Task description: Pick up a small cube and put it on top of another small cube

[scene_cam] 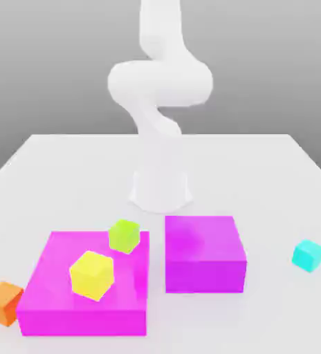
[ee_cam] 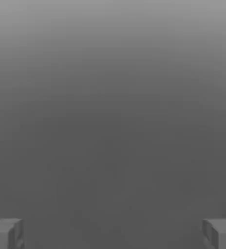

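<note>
Carries nothing in gripper point(ee_cam: 113, 234); spread wide, as suits admitting a cube. Finds yellow cube point(scene_cam: 92, 275), green cube point(scene_cam: 124, 236), orange cube point(scene_cam: 4, 303) and cyan cube point(scene_cam: 308, 256) outside its grasp, apparently well apart from it.

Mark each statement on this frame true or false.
1. The yellow cube is on the magenta block. True.
2. The claw is closed. False: its jaws stand wide apart.
3. The cyan cube sits on the purple block. False: it is on the table, apart from the purple block.
4. The orange cube is at the exterior view's left. True.
5. One small cube is already stacked on another. False: none is.
</note>
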Available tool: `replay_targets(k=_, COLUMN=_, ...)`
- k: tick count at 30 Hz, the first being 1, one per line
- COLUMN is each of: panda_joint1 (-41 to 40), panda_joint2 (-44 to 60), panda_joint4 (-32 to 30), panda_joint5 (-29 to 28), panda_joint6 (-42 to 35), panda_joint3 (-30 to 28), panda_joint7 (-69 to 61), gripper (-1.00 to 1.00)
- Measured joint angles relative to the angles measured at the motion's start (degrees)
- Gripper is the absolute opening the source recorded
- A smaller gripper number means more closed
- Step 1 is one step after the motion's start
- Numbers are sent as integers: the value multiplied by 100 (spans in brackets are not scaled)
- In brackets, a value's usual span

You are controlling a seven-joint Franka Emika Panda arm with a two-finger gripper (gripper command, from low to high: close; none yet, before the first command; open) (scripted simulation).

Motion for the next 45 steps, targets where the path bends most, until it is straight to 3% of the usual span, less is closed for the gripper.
replay_targets(k=11, panda_joint1=982, panda_joint2=2279, panda_joint4=-864, panda_joint5=234, panda_joint6=1230, panda_joint3=1178, panda_joint7=211, gripper=0)
replay_targets(k=19, panda_joint1=1748, panda_joint2=3983, panda_joint4=-1485, panda_joint5=-375, panda_joint6=2117, panda_joint3=2038, panda_joint7=920, gripper=0)
replay_targets(k=23, panda_joint1=2281, panda_joint2=4879, panda_joint4=-1756, panda_joint5=-1098, panda_joint6=2540, panda_joint3=2030, panda_joint7=1568, gripper=0)
replay_targets(k=29, panda_joint1=3197, panda_joint2=6133, panda_joint4=-1541, panda_joint5=-2249, panda_joint6=3415, panda_joint3=985, panda_joint7=2470, gripper=0)
replay_targets(k=30, panda_joint1=3290, panda_joint2=6234, panda_joint4=-1516, panda_joint5=-2323, panda_joint6=3496, panda_joint3=876, panda_joint7=2529, gripper=-100)
replay_targets(k=37, panda_joint1=3270, panda_joint2=6212, panda_joint4=-1523, panda_joint5=-2320, panda_joint6=3484, panda_joint3=900, panda_joint7=2527, gripper=-100)
replay_targets(k=42, panda_joint1=2719, panda_joint2=5302, panda_joint4=-1756, panda_joint5=-1426, panda_joint6=2815, panda_joint3=1647, panda_joint7=1842, gripper=-100)
replay_targets(k=45, panda_joint1=2294, panda_joint2=4822, panda_joint4=-1803, panda_joint5=-978, panda_joint6=2429, panda_joint3=1552, panda_joint7=1224, gripper=-100)
